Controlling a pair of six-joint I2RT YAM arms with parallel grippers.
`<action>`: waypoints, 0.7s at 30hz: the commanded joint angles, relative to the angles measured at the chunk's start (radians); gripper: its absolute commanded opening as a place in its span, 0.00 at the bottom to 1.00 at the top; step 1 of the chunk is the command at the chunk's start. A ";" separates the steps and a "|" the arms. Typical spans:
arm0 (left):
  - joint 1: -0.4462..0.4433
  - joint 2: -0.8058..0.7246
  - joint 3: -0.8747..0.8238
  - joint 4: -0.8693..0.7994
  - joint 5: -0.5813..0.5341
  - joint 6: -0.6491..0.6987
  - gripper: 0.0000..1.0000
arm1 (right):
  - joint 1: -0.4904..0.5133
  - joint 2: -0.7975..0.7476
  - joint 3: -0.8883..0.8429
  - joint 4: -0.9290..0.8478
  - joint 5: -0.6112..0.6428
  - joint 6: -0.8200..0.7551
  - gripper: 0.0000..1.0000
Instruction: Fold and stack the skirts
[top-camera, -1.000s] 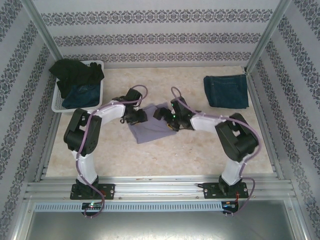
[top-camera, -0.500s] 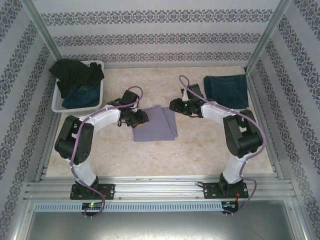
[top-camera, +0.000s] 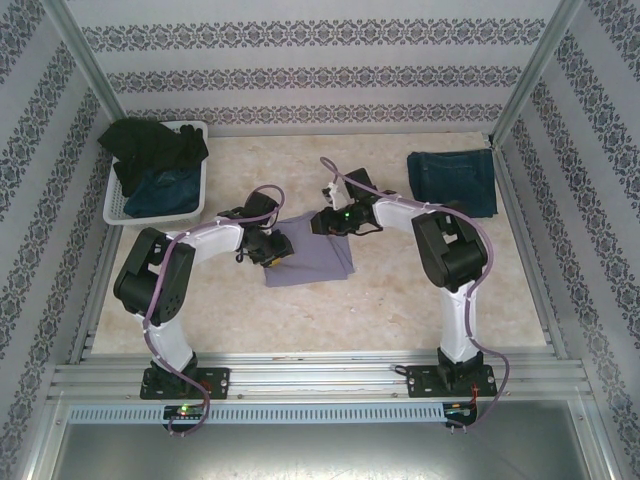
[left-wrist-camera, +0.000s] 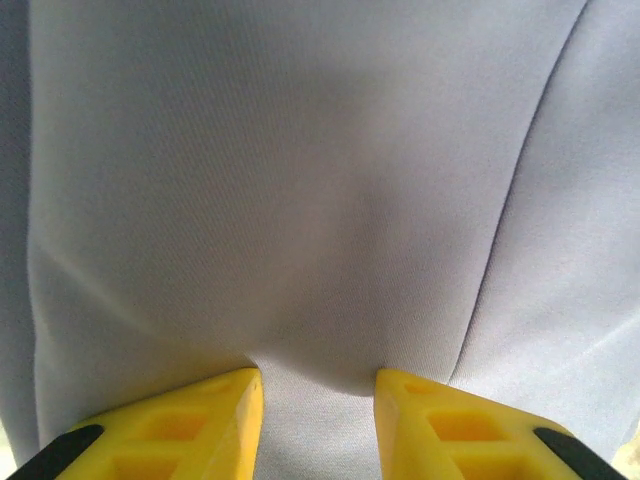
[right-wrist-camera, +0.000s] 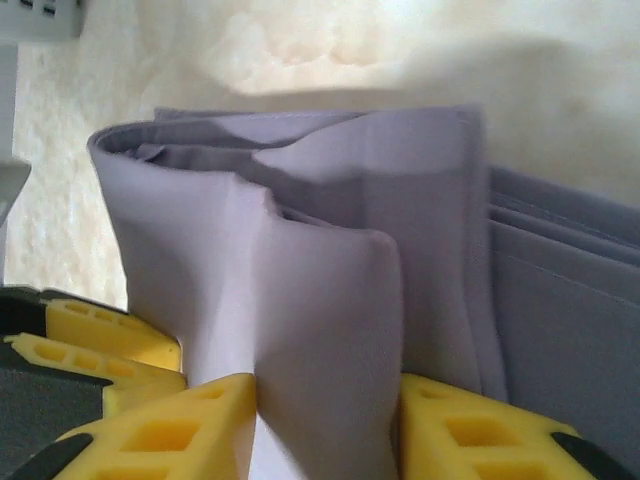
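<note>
Pinching the pale lavender-grey cloth skirt (top-camera: 322, 258) lying mid-way across the beige table (top-camera: 400, 295), I am clamping its left edge in my left pincer (left-wrist-camera: 318, 405) and its folded far edge in my right pincer (right-wrist-camera: 328, 420).

Left arm (top-camera: 213, 240) and right arm (top-camera: 400, 211) inward, jaws of each pinched narrow.

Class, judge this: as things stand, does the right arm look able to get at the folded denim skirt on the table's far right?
Probably not yet: the right pincer grips the lavender skirt, though bare table lies between.
</note>
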 joint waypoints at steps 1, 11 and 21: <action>-0.001 0.029 -0.033 -0.020 -0.036 -0.006 0.37 | 0.015 -0.006 0.038 0.014 -0.027 -0.018 0.22; -0.001 0.055 -0.057 0.008 -0.029 -0.005 0.37 | 0.037 -0.035 0.089 -0.171 0.613 -0.021 0.23; 0.001 -0.150 0.029 -0.089 -0.044 0.034 0.62 | 0.024 -0.235 -0.063 -0.192 0.571 0.087 0.83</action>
